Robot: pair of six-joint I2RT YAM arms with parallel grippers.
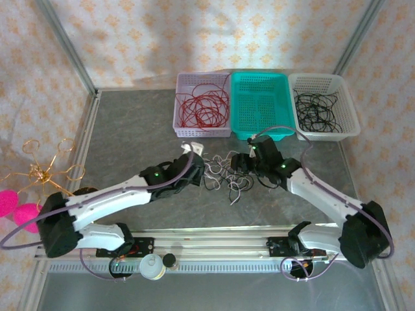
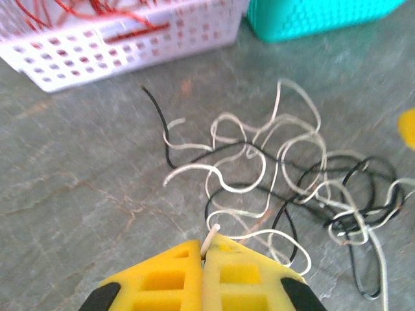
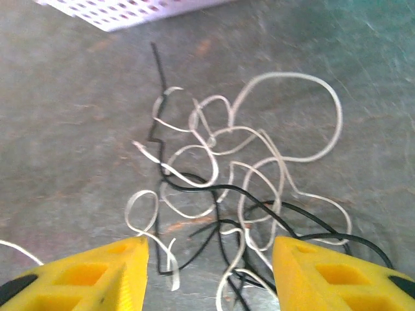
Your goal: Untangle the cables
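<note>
White cable end (image 2: 213, 232) sits pinched between closed left fingers (image 2: 162, 280); tangle (image 3: 220, 194) lies between wide-spread right fingers (image 3: 97, 272).

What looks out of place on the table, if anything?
A knot of white and black cables lies on the bare table, though the teal basket behind it looks empty.
</note>
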